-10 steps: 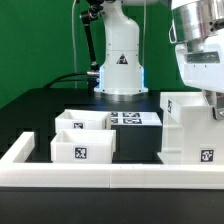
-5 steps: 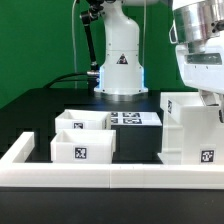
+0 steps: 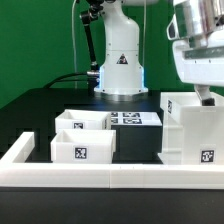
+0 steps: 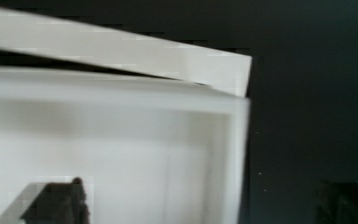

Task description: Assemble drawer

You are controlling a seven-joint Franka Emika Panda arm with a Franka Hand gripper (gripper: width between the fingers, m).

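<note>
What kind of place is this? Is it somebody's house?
Probably a robot lab, not a house: a white robot arm stands on a black table with a low white wall, and the white boxes wear square black-and-white tags.

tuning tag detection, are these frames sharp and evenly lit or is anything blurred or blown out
Exterior view: evenly lit and sharp, the tag on the front box crisp, the casing clean-edged, only the arm slightly soft and bright. Wrist view: out of focus, the casing a soft white mass with smeared edges against dark, nothing legible.
</note>
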